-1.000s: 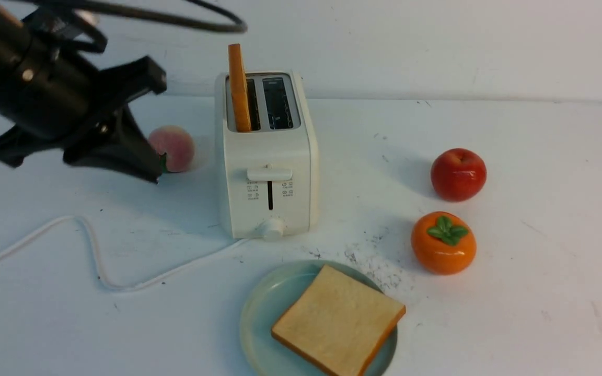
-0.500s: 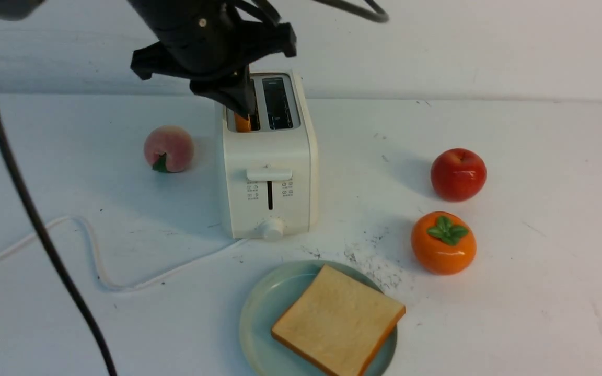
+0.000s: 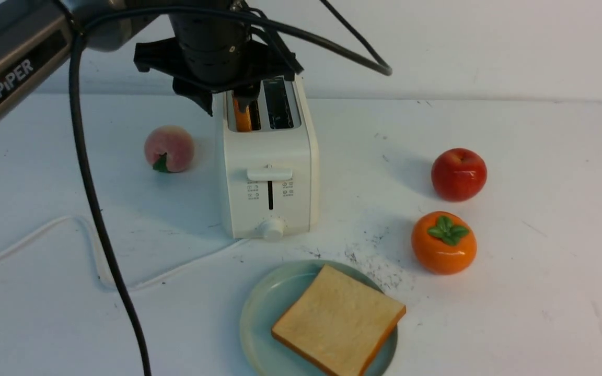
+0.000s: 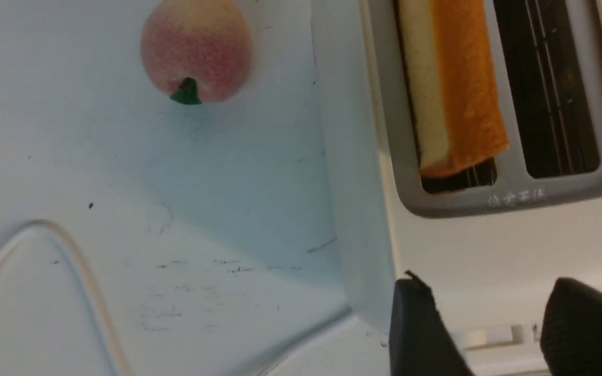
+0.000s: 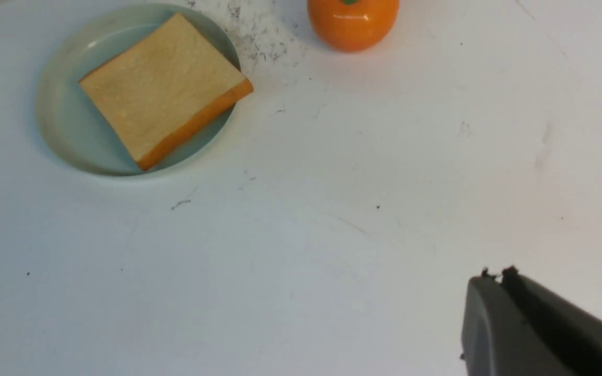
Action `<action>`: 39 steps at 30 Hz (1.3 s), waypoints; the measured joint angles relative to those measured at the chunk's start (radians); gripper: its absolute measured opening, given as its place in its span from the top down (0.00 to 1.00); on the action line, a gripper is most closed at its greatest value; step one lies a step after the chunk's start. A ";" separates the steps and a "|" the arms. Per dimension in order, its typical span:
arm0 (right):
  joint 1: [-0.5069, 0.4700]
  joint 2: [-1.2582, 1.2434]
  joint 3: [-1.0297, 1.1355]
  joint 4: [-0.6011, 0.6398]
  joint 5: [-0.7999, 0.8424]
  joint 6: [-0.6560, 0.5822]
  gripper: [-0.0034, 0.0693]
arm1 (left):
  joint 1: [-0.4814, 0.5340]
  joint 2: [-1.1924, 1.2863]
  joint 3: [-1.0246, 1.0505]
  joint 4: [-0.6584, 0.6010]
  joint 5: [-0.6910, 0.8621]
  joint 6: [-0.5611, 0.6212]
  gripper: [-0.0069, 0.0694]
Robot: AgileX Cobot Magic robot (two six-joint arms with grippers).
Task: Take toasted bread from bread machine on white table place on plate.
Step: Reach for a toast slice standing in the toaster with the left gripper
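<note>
- A thin white power cord (image 3: pixel 92 245) snakes across the scuffed white table (image 3: pixel 515 292) at my far left.
- A small fuzzy pink peach (image 3: pixel 169 149) sits on the table just left of the bread machine, apart from it.
- My left pincer (image 3: pixel 227 104) hangs over the top of the boxy white two-slot bread machine (image 3: pixel 269 156). The two black fingers (image 4: pixel 416 329) stand spread and nothing is pinched between them. From the front, one finger falls outside the machine's left wall and the other over the left slot. I cannot tell whether either one touches anything.
- One square slice of toasted bread (image 3: pixel 242 112) stands on edge in that left slot, with its orange-brown crust on top and a pale face beside it. The right slot is dark and bare.
- Nearer to me, in front of the machine, lies the round pale teal-green plate (image 3: pixel 259 308). The second golden-tan slice (image 3: pixel 337 321) rests flat on it, one corner reaching over the rim on the right.
- Further right stand a glossy red apple (image 3: pixel 458 174) and, nearer to me, an orange persimmon with a green leafy cap (image 3: pixel 443 243). They are close together but not touching.
- My right pincer (image 5: pixel 495 277) is pressed together with nothing in it, and it is above bare table well clear of the plate.
</note>
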 joint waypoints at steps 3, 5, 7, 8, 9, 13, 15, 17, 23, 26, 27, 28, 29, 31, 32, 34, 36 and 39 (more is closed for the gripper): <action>0.000 0.000 0.000 0.020 0.000 0.000 0.92 | 0.000 0.013 0.000 0.008 -0.052 -0.003 0.47; 0.000 0.000 0.000 0.034 -0.002 0.000 0.92 | 0.000 0.018 0.000 0.014 -0.087 -0.004 0.47; 0.000 0.000 0.000 0.045 -0.006 0.000 0.92 | 0.000 0.023 0.000 0.016 -0.111 -0.004 0.47; 0.000 0.000 0.000 0.049 -0.007 0.000 0.92 | 0.000 0.028 0.000 0.022 -0.126 -0.004 0.47; 0.000 0.000 0.000 0.049 -0.007 0.000 0.92 | 0.000 0.029 0.000 0.023 -0.126 -0.004 0.47; 0.000 0.000 0.000 0.049 -0.007 0.000 0.92 | 0.000 0.056 0.000 0.062 -0.151 -0.004 0.47; 0.000 0.000 0.000 0.049 -0.008 -0.001 0.92 | 0.000 0.079 0.000 0.093 -0.154 -0.005 0.47; 0.000 0.000 0.000 0.049 -0.008 -0.006 0.92 | 0.000 0.092 0.000 0.106 -0.157 -0.005 0.47; 0.000 0.000 0.000 0.049 -0.008 -0.022 0.91 | 0.000 0.105 0.000 0.118 -0.171 -0.005 0.49; 0.000 0.000 0.000 0.049 -0.008 -0.027 0.90 | 0.000 0.106 0.000 0.150 -0.192 -0.024 0.58; 0.000 0.000 0.000 0.049 -0.008 -0.028 0.90 | 0.000 0.106 0.000 0.164 -0.198 -0.045 0.65; 0.000 0.000 0.000 0.049 -0.008 -0.028 0.90 | 0.000 0.106 0.000 0.169 -0.201 -0.055 0.69; 0.000 0.000 0.000 0.050 -0.008 -0.028 0.90 | 0.000 0.106 0.000 0.175 -0.203 -0.069 0.74; 0.000 0.000 0.000 0.057 -0.008 -0.028 0.89 | 0.000 0.107 0.000 0.181 -0.209 -0.083 0.81; 0.000 0.000 0.000 0.061 -0.008 -0.028 0.89 | 0.000 0.107 0.000 0.181 -0.213 -0.086 0.83; 0.000 0.000 0.000 0.061 -0.008 -0.028 0.89 | 0.000 0.107 0.000 0.184 -0.216 -0.089 0.82; 0.000 0.000 0.000 0.061 -0.008 -0.029 0.89 | 0.000 0.107 -0.008 0.189 -0.217 -0.089 0.82; 0.000 0.000 0.000 0.061 -0.007 -0.029 0.88 | 0.000 0.101 -0.061 0.222 -0.215 -0.085 0.82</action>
